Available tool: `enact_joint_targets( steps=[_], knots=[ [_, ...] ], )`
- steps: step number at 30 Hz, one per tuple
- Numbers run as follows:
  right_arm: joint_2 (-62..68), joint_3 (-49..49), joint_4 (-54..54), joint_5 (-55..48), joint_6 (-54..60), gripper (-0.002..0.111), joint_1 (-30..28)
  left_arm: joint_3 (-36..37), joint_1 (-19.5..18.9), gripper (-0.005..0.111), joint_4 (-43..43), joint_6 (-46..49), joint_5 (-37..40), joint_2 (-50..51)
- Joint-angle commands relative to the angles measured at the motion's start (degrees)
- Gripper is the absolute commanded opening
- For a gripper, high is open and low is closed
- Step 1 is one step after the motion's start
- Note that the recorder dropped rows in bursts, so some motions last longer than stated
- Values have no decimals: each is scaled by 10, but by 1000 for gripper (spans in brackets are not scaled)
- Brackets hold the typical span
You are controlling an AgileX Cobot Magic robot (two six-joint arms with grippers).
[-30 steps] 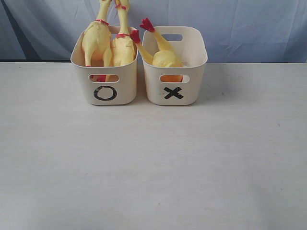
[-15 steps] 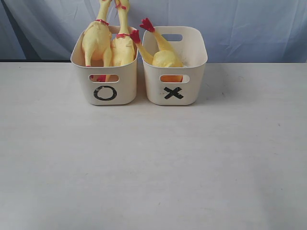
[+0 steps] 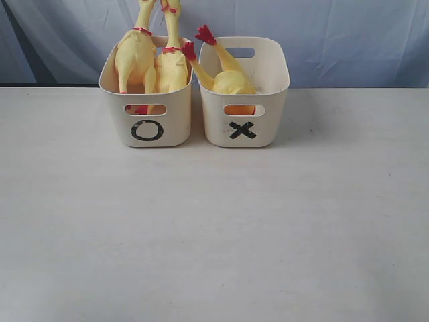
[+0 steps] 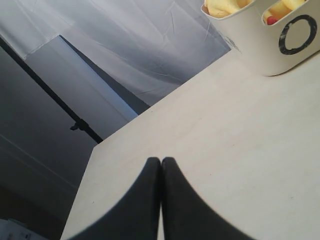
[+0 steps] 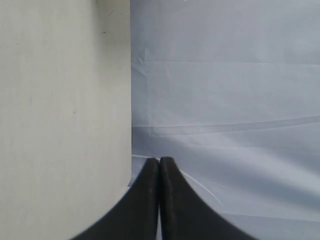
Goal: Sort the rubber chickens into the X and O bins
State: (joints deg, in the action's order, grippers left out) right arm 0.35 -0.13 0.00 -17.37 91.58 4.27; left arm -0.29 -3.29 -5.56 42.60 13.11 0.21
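Observation:
Two yellow rubber chickens [image 3: 135,57] [image 3: 173,67] stand in the cream O bin [image 3: 146,131], their necks rising above its rim. A third rubber chicken [image 3: 230,80] lies in the X bin [image 3: 242,131], its red feet poking over the rim toward the O bin. Neither arm shows in the exterior view. My left gripper [image 4: 161,161] is shut and empty over the table, well away from the O bin [image 4: 280,50], where yellow chicken bodies [image 4: 225,6] show. My right gripper [image 5: 159,160] is shut and empty at the table's edge, facing the backdrop.
The two bins stand side by side at the back of the pale table [image 3: 214,235]. A blue-grey cloth backdrop [image 3: 335,40] hangs behind it. A dark stand [image 4: 80,125] is past the table's edge in the left wrist view.

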Motion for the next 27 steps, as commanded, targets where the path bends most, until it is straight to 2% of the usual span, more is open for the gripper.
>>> enact_joint_targets(
  steps=[1, 25, 26, 27],
  knots=[
    [-3, 1, 10, 3, -1, -1, -3, 3, -2, 0, 14, -2, -3, -2],
    [-3, 1, 45, 3, -4, -1, -3, 3, -2, 0, 13, -2, -10, -2],
    [-3, 1, 48, 3, -17, -1, -3, 3, -2, 0, 13, -2, -10, -2],
    [-3, 1, 50, 3, -84, -1, -3, 3, -2, 0, 13, -2, -10, -2]
  ],
)
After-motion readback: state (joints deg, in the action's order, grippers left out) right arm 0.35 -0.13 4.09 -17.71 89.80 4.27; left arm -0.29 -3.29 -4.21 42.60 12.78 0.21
